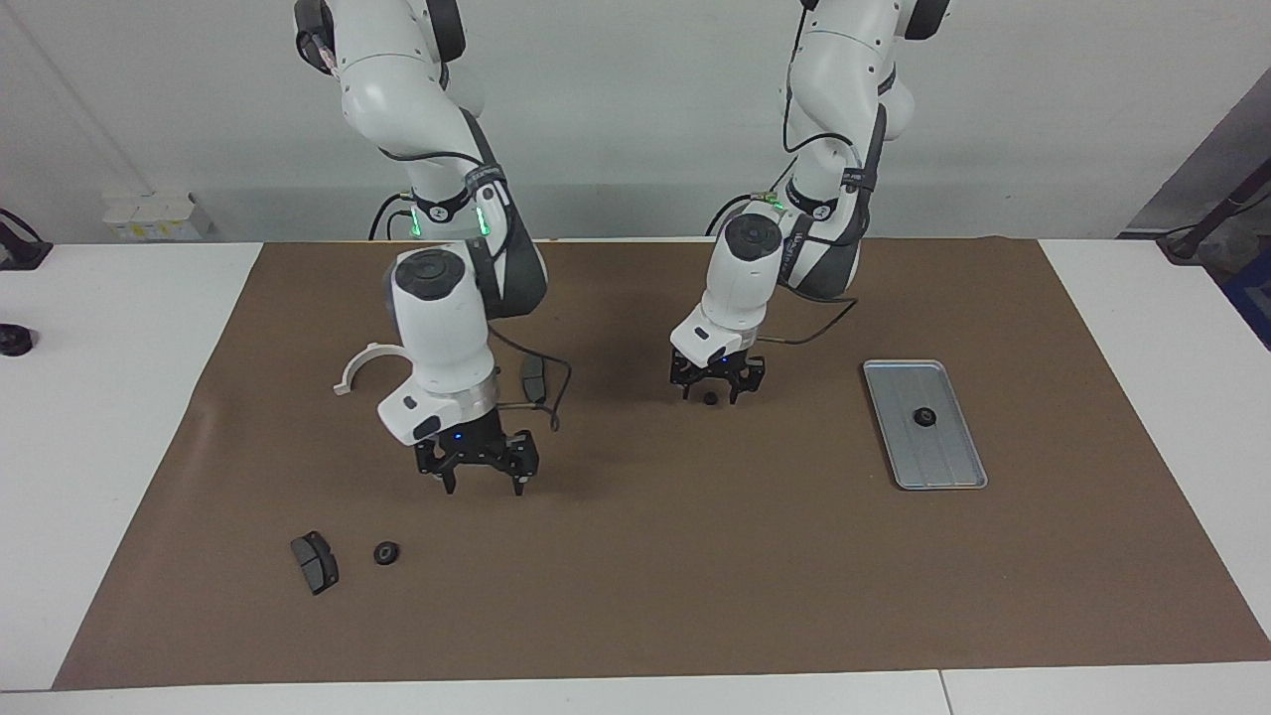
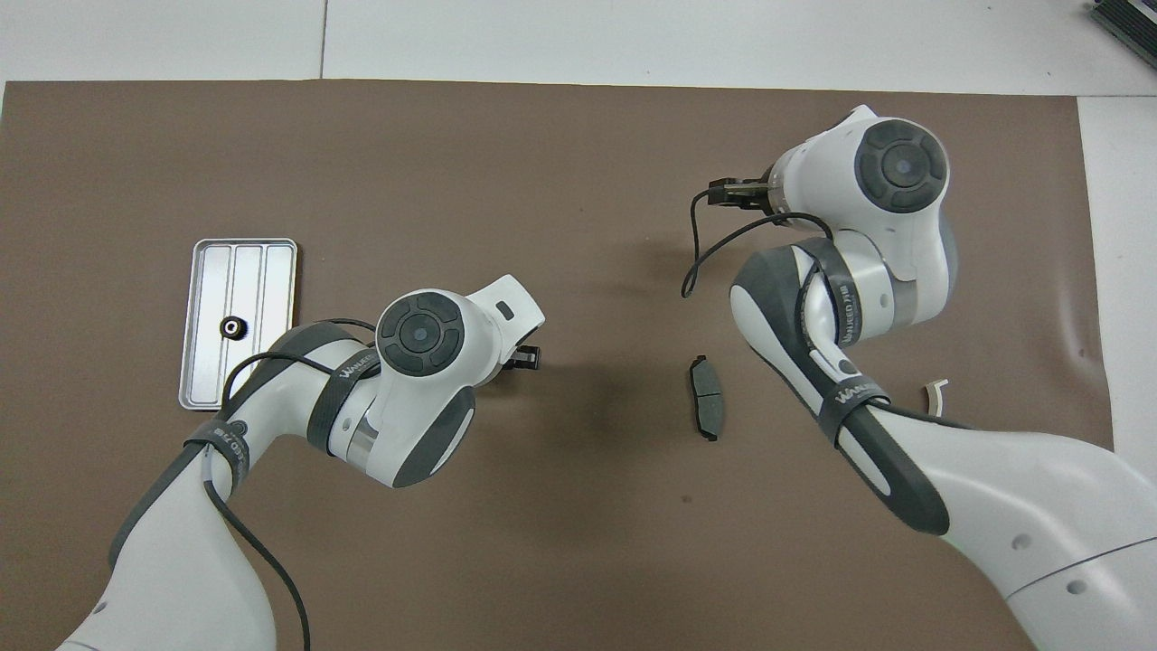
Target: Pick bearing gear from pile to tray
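Note:
A small black bearing gear [image 1: 710, 399] lies on the brown mat near its middle. My left gripper [image 1: 710, 394] is down over it, open, one finger on each side. The silver tray [image 1: 943, 467] [image 2: 271, 271] sits toward the left arm's end with one gear [image 1: 924, 417] [image 2: 233, 327] in it. Of the pile, another gear [image 1: 385, 553] and a dark pad [image 1: 315, 562] lie toward the right arm's end, far from the robots. My right gripper [image 1: 482, 487] hangs open and empty over the bare mat, short of that gear. The overhead view hides both loose gears under the arms.
A second dark pad [image 1: 534, 377] [image 2: 706, 409] lies nearer to the robots than the right gripper, with a cable crossing it. The white half-ring bracket [image 1: 359, 363] [image 2: 935, 393] is partly covered by the right arm. The mat's edge [image 1: 596, 680] runs farthest from the robots.

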Tool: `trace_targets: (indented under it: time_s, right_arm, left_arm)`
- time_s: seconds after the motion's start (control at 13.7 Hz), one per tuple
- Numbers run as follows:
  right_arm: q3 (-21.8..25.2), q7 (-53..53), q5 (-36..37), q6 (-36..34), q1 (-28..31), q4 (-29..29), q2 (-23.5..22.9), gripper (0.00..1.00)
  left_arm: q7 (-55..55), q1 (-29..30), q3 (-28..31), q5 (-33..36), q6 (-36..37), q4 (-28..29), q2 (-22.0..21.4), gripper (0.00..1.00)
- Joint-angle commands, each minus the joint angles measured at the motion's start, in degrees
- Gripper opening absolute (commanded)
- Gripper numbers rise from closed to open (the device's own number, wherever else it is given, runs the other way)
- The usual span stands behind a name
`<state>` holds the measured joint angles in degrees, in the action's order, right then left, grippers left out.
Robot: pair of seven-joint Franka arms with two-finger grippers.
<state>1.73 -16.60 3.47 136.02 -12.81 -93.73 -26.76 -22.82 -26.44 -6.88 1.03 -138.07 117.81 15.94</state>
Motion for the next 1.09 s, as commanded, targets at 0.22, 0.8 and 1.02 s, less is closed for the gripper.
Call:
trace_targets:
  time_s: [0.22, 0.8, 1.02]
  right_arm:
    - [-1.7, 15.3, -2.4, 4.8, 9.0, 2.2, -5.9, 1.00]
    - [-1.7, 18.0, -2.6, 12.9, 11.0, 1.6, -10.2, 0.90]
    - [-1.7, 17.8, -2.9, 13.0, 11.1, 1.1, -10.2, 0.73]
  left_arm:
    - [0.1, -0.7, 1.1, 0.6, -3.8, 2.3, -0.5, 0.58]
    - [0.5, -0.7, 1.1, 0.7, -4.4, 3.5, -0.5, 0.29]
    - [0.6, -0.6, 1.1, 0.7, -4.2, 3.6, -0.5, 0.16]
